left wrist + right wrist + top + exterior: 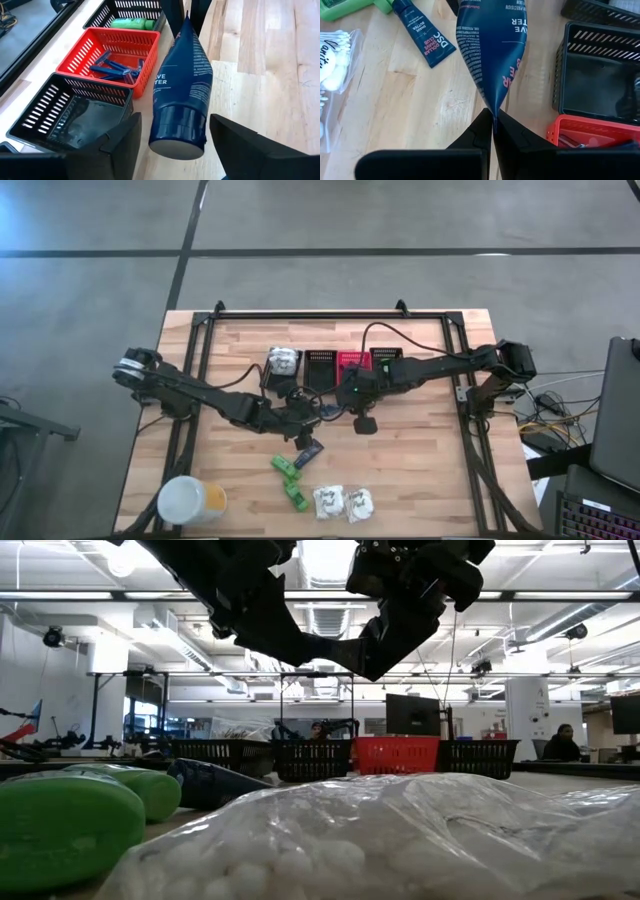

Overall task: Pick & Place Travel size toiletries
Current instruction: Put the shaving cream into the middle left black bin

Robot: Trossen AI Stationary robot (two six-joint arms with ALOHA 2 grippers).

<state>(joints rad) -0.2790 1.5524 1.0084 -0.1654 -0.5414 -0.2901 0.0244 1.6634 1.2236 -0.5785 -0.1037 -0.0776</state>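
The right end effector (493,127) is clenched on the flat crimped end of a dark blue squeeze tube with white print (492,47) and holds it in the air above the wooden bench (420,460), near the row of small mesh baskets. The tube is roughly level, with its round cap between the two spread fingers (117,145) of the left end effector (175,145), which is released and does not touch it.

In the left wrist view, the red mesh basket (90,47) holds blue razors (115,70), the black mesh basket (45,112) beside it looks dark inside, and another black basket (107,10) holds a small green bottle (131,23).

A second dark blue tube (309,450) lies flat on the bench. Near it are two green bottles (290,480) and two clear packets with white contents (342,502). A large round yellow container with a white lid (190,502) stands at the bench corner.
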